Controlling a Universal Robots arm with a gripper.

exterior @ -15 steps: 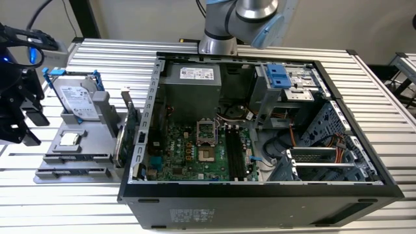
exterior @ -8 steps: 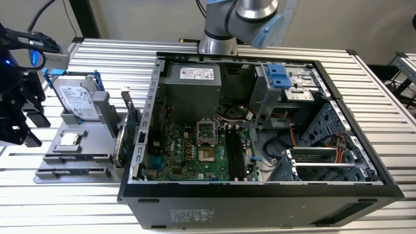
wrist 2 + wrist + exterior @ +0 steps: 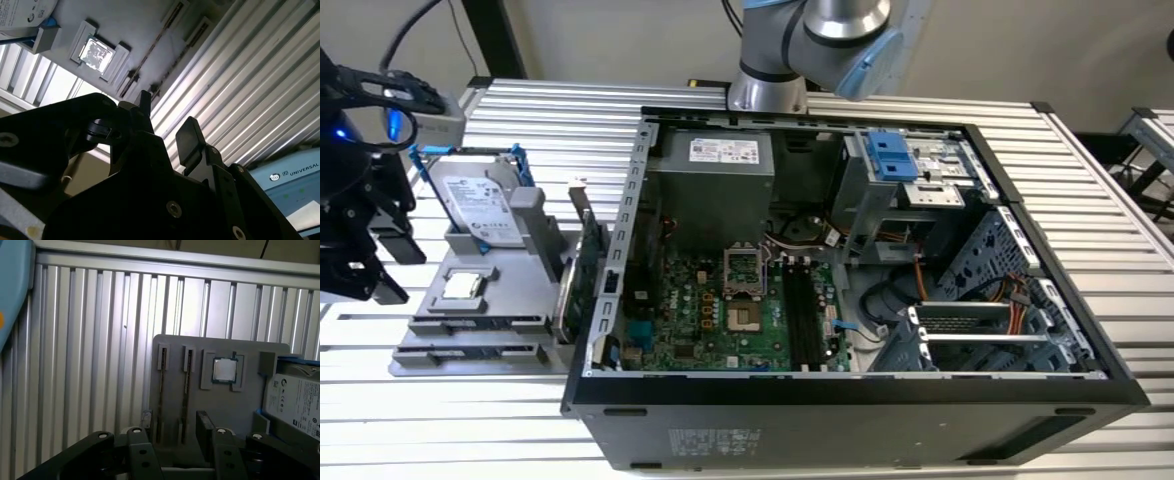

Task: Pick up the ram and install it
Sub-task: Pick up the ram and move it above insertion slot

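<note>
The ram (image 3: 161,390) is a thin dark stick standing on edge in a slot of the grey holder (image 3: 220,405). A second stick like it (image 3: 185,392) stands in the slot beside it. In the exterior view the two sticks (image 3: 478,322) lie at the near end of the holder (image 3: 420,345), on the exterior view's left. My black gripper (image 3: 390,268) hangs just off the holder's left side, above the table. In both wrist views the gripper (image 3: 170,435) (image 3: 167,122) is open with nothing between its fingers, short of the slots.
The holder also carries a hard drive (image 3: 480,205), a processor chip (image 3: 460,285) and a green expansion card (image 3: 587,260). The open computer case (image 3: 1067,330) lies to the right, its motherboard (image 3: 707,320) showing long black slots (image 3: 807,320). The arm's base (image 3: 767,90) stands behind the case.
</note>
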